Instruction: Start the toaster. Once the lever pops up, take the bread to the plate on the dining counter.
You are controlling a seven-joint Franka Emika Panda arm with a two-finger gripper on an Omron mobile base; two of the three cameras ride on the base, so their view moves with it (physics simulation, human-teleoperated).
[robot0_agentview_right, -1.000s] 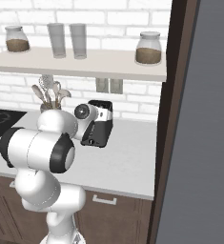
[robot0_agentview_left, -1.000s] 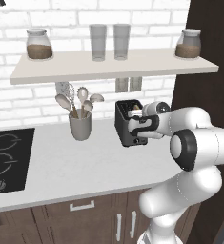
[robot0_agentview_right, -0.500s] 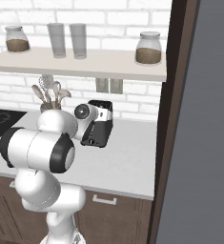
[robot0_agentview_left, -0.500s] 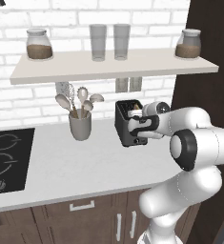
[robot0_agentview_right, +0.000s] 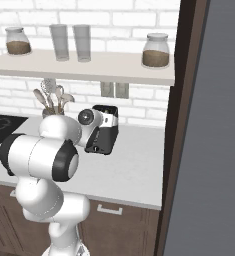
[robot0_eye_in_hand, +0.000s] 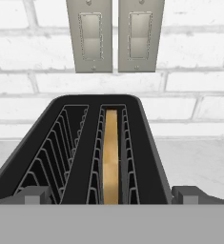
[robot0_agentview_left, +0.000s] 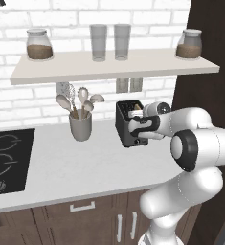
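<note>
1. At the toaster's near end, the gripper (robot0_eye_in_hand: 111, 194) hovers with its jaws spread wide and nothing between them; the two dark fingertips (robot0_eye_in_hand: 33, 194) frame the slots in the hand view.
2. Nothing has changed over the last second: arm, hand and appliance sit exactly as before, so the robot looks paused rather than mid-move.
3. Just beyond the tips, the toaster (robot0_agentview_left: 129, 122) stands on the white worktop (robot0_agentview_left: 85, 162), below the wall switches (robot0_eye_in_hand: 115, 35).
4. The bread (robot0_eye_in_hand: 111, 157) sits upright deep in the right-hand slot; the left slot is empty.
5. My reading: the slice is low, so either toasting is under way or the lever is not yet pressed; I cannot tell which.
</note>
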